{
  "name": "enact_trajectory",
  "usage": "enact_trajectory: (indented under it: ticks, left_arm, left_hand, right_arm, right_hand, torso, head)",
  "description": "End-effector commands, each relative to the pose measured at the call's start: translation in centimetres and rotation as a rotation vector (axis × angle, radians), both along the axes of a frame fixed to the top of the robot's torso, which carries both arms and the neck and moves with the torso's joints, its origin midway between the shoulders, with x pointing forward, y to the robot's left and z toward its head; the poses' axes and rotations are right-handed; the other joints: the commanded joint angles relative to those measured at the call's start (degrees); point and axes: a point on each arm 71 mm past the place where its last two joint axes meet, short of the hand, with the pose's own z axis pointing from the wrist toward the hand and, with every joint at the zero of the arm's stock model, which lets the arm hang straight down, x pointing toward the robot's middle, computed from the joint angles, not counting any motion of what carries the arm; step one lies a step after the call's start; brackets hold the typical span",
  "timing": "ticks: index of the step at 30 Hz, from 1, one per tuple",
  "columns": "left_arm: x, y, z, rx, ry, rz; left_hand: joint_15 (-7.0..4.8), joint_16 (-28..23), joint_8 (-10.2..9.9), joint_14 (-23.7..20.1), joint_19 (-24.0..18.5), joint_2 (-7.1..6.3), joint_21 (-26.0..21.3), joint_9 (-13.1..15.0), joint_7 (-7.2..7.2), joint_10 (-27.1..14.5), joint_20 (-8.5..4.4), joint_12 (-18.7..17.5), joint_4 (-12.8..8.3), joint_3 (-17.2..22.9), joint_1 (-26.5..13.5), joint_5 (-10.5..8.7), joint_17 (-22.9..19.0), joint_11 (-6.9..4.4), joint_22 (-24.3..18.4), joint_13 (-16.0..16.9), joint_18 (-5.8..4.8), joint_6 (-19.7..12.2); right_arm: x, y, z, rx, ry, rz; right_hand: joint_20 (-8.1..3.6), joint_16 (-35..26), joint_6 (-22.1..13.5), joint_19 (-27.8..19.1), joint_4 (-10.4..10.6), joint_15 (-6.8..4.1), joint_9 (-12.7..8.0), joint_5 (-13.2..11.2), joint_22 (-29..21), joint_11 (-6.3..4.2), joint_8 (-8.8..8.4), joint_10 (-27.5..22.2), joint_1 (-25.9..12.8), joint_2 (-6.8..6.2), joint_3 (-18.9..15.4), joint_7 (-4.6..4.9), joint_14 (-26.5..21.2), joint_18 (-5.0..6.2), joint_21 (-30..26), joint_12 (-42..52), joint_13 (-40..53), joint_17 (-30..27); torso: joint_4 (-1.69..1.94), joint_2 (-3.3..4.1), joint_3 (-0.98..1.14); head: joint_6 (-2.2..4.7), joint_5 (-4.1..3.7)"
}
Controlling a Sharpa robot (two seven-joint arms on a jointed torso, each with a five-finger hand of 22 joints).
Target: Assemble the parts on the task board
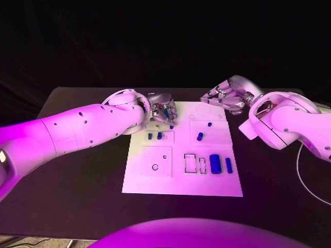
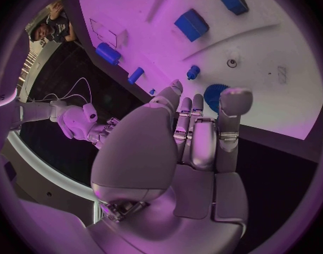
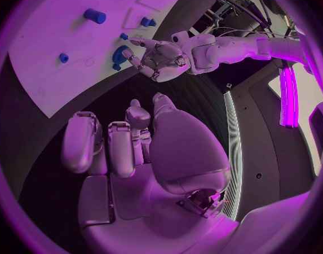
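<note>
The white task board [image 1: 182, 178] lies in the middle of the table. My left hand [image 1: 162, 110] hovers over its far left corner and reaches for a blue toothed wheel [image 2: 215, 96] at its fingertips, low over the board [image 2: 274, 68]. The same wheel [image 3: 122, 55] appears under the left hand [image 3: 158, 59] in the right wrist view. My right hand [image 1: 229, 97] hangs beyond the board's far right corner, off the board [image 3: 56, 68], fingers [image 3: 84, 147] loosely bent and empty. Blue parts stand on the board: four small pegs [image 1: 154, 136], one peg [image 1: 200, 136], two long blocks [image 1: 214, 163].
Outlined recesses [image 1: 189, 163] sit beside the long blocks, and a square outline [image 1: 156, 161] marks the board's near left. A white cable [image 1: 303, 173] trails on the black table at the right. Bare table lies to the left and near side of the board.
</note>
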Motion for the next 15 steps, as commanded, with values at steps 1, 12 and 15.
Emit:
enact_trajectory:
  ticks: [1,12,15]
  left_arm:
    - [-0.11,-0.17,-0.48,0.098,0.006,-0.033]
    - [-0.33,-0.64,-1.06,0.131,0.026,-0.034]
    - [-0.33,-0.77,-1.07,0.131,0.024,-0.029]
  left_hand:
    - [-0.21,1.0,-0.5,1.4,1.9,-0.38,3.4,-0.2,0.0,0.8,-0.17,-0.5,-0.2,0.0,-0.4,-0.3,0.9,-0.06,2.3,-0.4,-1.24,0.6]
    - [-0.55,1.3,-1.6,2.1,2.9,-0.29,9.4,-0.8,0.07,2.4,-0.54,-1.6,-0.3,0.2,-1.0,-0.28,0.0,-0.3,6.3,-1.2,-2.01,2.0]
    - [-0.62,1.2,-1.8,2.1,3.0,-0.15,10.0,-0.8,0.05,2.8,-0.59,-1.7,-0.4,0.4,-0.9,-0.23,-0.3,-0.37,6.7,-1.3,-2.09,2.2]
  right_arm:
    - [-0.05,0.14,-0.09,0.008,0.012,0.014]
    - [-0.06,0.15,-0.04,0.002,0.003,0.015]
    - [-0.07,0.16,-0.03,0.001,0.001,0.016]
  right_hand:
    - [0.04,-0.2,-0.2,-0.3,-0.1,0.17,0.1,0.4,-0.1,0.13,-0.07,-0.4,0.6,-0.15,-0.2,0.0,3.9,0.64,-0.2,-0.1,-0.1,6.2]
    - [0.04,-0.2,-0.2,-0.3,-0.1,0.16,0.1,0.8,-0.1,0.13,-0.07,-0.4,0.8,-0.07,-0.3,0.01,3.9,0.64,-0.2,0.0,0.0,6.2]
    - [0.04,-0.2,-0.2,-0.3,-0.1,0.16,0.1,1.0,-0.1,0.13,-0.07,-0.4,0.9,-0.04,-0.3,0.0,3.9,0.64,-0.2,-0.1,0.0,6.2]
  torso:
    - [0.03,0.0,-0.01]
    - [0.02,-0.04,-0.02]
    - [0.04,-0.03,-0.01]
  head:
    - [-0.13,-0.06]
    - [-0.37,-0.23]
    - [-0.42,-0.28]
